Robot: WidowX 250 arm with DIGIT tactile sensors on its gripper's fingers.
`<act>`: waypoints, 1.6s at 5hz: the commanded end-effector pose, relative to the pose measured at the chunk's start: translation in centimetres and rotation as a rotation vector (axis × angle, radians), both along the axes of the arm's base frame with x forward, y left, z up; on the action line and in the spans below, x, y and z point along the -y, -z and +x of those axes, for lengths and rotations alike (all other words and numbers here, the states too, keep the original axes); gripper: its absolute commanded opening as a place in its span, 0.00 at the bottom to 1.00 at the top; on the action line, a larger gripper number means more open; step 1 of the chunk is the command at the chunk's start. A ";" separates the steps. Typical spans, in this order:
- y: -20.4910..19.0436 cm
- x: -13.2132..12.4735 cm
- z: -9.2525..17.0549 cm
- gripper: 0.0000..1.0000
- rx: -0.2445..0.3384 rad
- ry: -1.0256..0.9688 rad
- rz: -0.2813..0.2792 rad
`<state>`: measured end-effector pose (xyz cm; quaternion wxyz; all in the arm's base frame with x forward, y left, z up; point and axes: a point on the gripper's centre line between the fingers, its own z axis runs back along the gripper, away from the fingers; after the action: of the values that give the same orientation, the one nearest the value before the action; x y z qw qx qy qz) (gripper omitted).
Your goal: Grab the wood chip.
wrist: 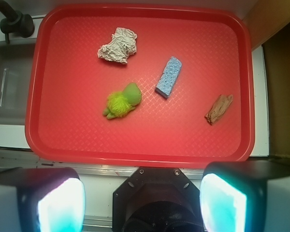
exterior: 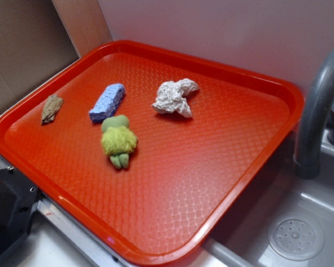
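Observation:
The wood chip [exterior: 51, 108] is a small brown bark-like piece lying flat near the left edge of the red tray [exterior: 222, 167]. In the wrist view the wood chip [wrist: 219, 108] lies at the right side of the tray [wrist: 63, 135]. My gripper [wrist: 142, 200] hangs high above the tray's near edge, well away from the chip. Its two fingers [wrist: 60, 203] stand wide apart with nothing between them. The gripper does not show in the exterior view.
On the tray also lie a blue sponge [exterior: 107, 102], a fuzzy green plush toy [exterior: 118, 140] and a crumpled white paper ball [exterior: 175, 97]. A grey faucet [exterior: 317, 111] and a sink [exterior: 295, 233] stand to the tray's right. A wooden board [exterior: 80, 22] leans behind.

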<state>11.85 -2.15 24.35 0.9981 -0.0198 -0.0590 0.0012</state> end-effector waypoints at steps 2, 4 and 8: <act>5.0 -4.2 3.2 1.00 0.036 -0.250 0.029; 13.4 -10.9 3.9 1.00 0.072 -0.750 -0.088; 18.7 -12.4 5.1 1.00 0.095 -0.748 0.074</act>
<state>16.93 9.43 4.78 0.9286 0.0368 -0.0874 0.3588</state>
